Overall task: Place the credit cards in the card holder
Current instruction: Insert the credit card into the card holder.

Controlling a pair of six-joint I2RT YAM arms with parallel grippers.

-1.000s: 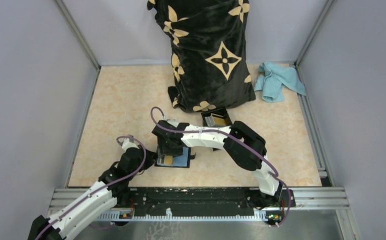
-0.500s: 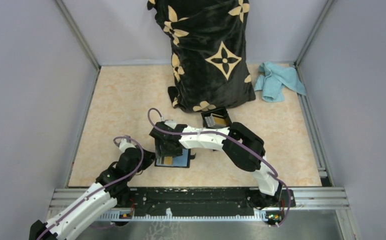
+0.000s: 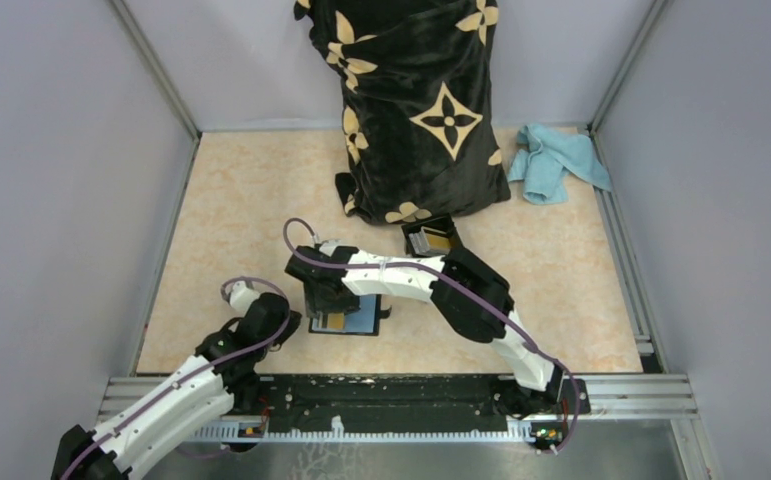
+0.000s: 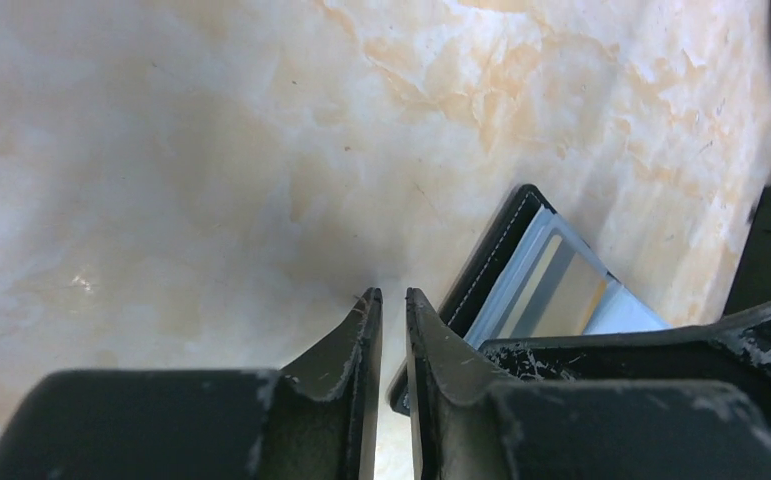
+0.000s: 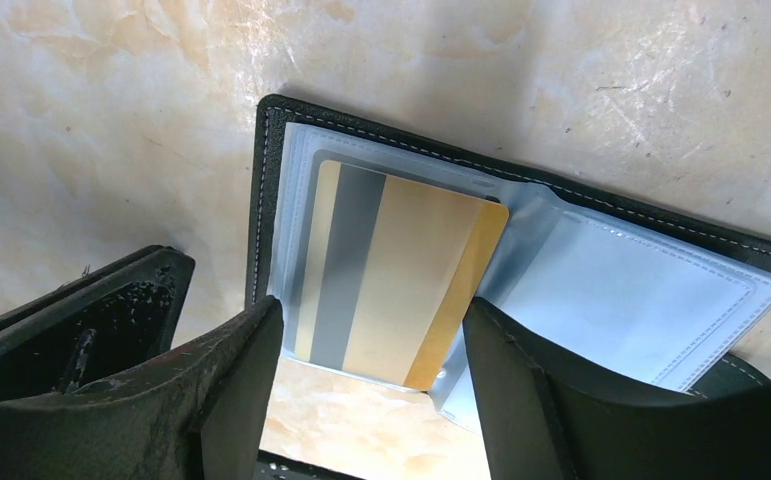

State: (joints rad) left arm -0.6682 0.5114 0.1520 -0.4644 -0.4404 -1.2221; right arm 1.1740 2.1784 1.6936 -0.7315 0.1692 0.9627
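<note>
The black card holder (image 3: 369, 322) lies open near the table's front, its clear inner sleeves facing up (image 5: 261, 200). An orange-gold credit card (image 5: 401, 270) with a grey stripe lies on its left half, partly in the sleeve; it also shows in the top view (image 3: 333, 322). My right gripper (image 5: 373, 308) is open and hovers just above that card, holding nothing. My left gripper (image 4: 393, 295) is shut and empty, low over the table beside the holder's left edge (image 4: 491, 270). A light blue card is not distinguishable.
A rigid black box (image 3: 433, 238) with more cards in its slots stands behind the holder. A large black cloth with gold flowers (image 3: 416, 100) stands at the back, and a teal rag (image 3: 556, 160) lies at the back right. Grey walls enclose the table.
My right gripper has turned a little in place over the card holder. My left gripper has drawn back slightly to the left. The holder and card stay put.
</note>
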